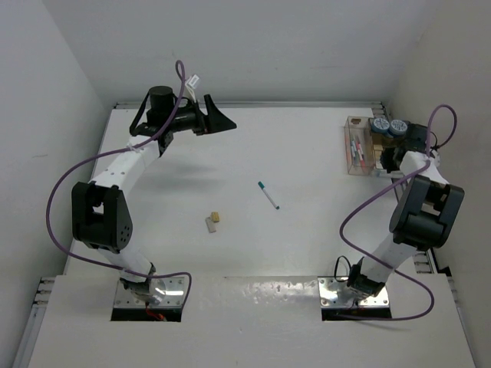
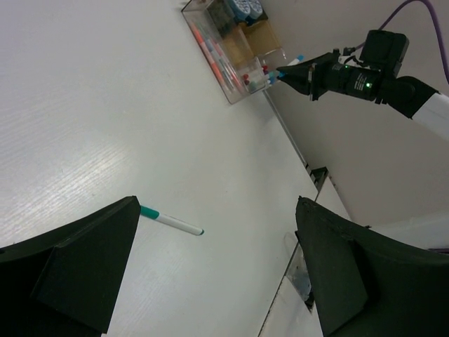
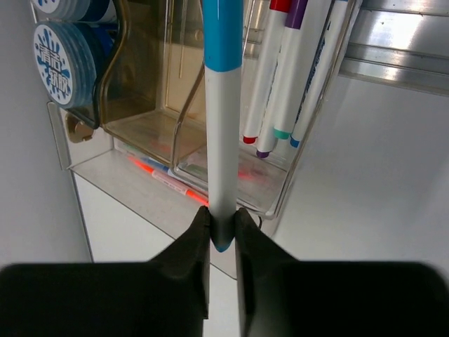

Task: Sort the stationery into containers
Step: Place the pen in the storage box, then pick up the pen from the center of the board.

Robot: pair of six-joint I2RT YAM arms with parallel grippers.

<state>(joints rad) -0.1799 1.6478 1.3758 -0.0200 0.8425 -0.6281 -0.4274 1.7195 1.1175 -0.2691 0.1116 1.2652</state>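
Observation:
My right gripper [image 3: 223, 217] is shut on the lower end of a white pen with a blue cap [image 3: 223, 105], held over the containers [image 3: 140, 105] at the table's far right [image 1: 359, 146]. Four pens [image 3: 280, 70] stand in one clear compartment, and orange-tipped pens [image 3: 168, 184] lie in the long clear tray. Two blue-grey tubs [image 3: 63, 63] sit at the tan end. A teal-capped pen [image 1: 268, 195] lies mid-table, and two tiny blocks [image 1: 213, 221] lie left of it. My left gripper [image 2: 217, 201] is open and empty, high above the table.
White walls close the table on three sides. A metal rail [image 3: 400, 49] runs along the right wall beside the containers. Purple cables [image 1: 61, 184] loop off both arms. The base plates [image 1: 149, 295] are at the near edge.

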